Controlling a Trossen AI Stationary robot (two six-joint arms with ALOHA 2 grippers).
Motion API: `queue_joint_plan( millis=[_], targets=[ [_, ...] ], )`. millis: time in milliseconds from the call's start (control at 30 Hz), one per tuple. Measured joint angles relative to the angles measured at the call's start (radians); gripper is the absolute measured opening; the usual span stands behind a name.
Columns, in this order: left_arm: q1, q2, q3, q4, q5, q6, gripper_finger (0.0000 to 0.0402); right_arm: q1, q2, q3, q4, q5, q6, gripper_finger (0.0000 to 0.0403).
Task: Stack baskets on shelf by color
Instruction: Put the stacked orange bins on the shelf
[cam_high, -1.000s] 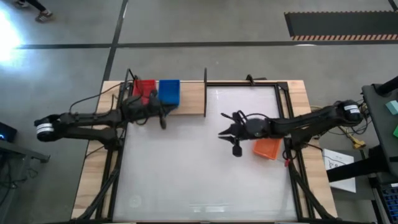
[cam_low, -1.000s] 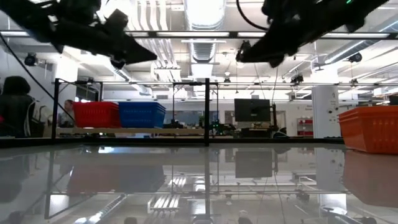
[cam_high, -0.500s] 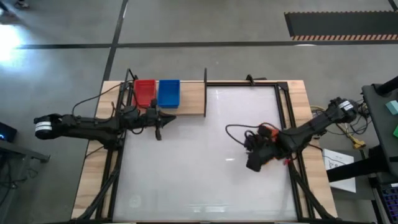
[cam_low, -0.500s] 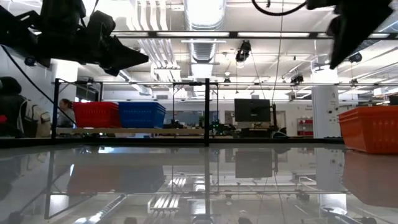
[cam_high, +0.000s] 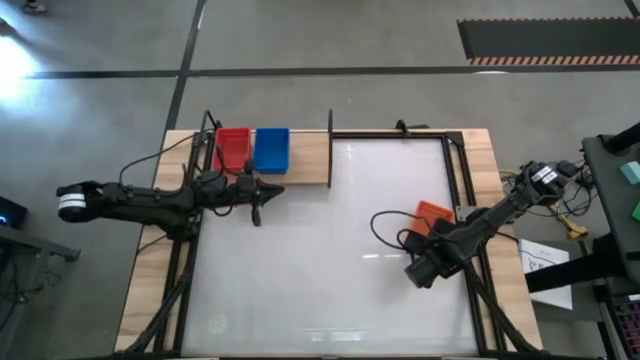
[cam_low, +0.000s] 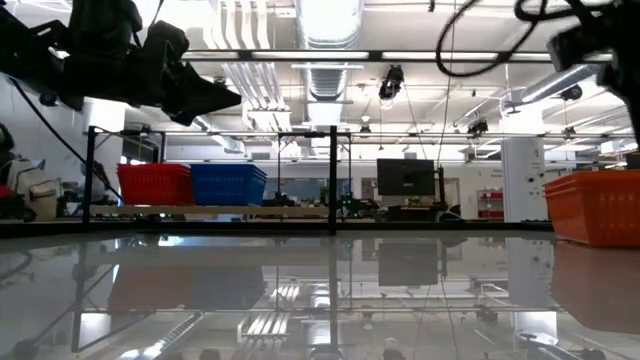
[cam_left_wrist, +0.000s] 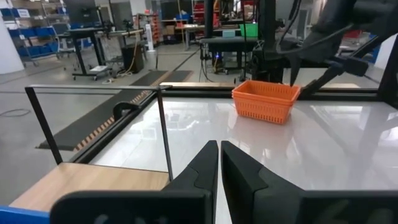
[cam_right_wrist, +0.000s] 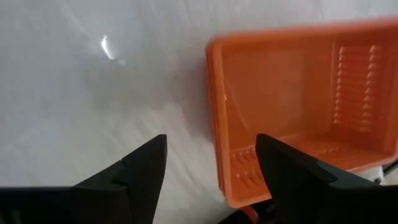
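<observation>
The left arm reaches level across the bench, its left hand (cam_high: 258, 190) clenched and empty just off the shelf (cam_high: 305, 158), where a red basket (cam_high: 232, 148) and blue basket (cam_high: 272, 147) sit. The right arm angles down; its right hand (cam_right_wrist: 208, 168) is spread wide above the orange basket (cam_high: 433, 213).

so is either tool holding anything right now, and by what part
Nothing is held: the right tool is open above the orange basket, the left tool shut and empty.

White glossy tabletop (cam_high: 320, 240), grey concrete floor (cam_high: 330, 40), striped dark mat (cam_high: 548, 40), monitor (cam_low: 405, 178) behind
</observation>
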Motion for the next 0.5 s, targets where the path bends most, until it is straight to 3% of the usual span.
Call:
queue_joint_plan(
  millis=[267,500],
  targets=[
    [-0.001,-0.006,-0.009,0.002,0.0,0.0,0.0003,0.0,-0.023,-0.121,0.096,-0.006,0.003,0.0217],
    [-0.001,-0.008,-0.011,0.003,0.0,0.0,0.0003,0.0,-0.023,-0.182,0.167,-0.03,-0.002,0.0115]
  ],
)
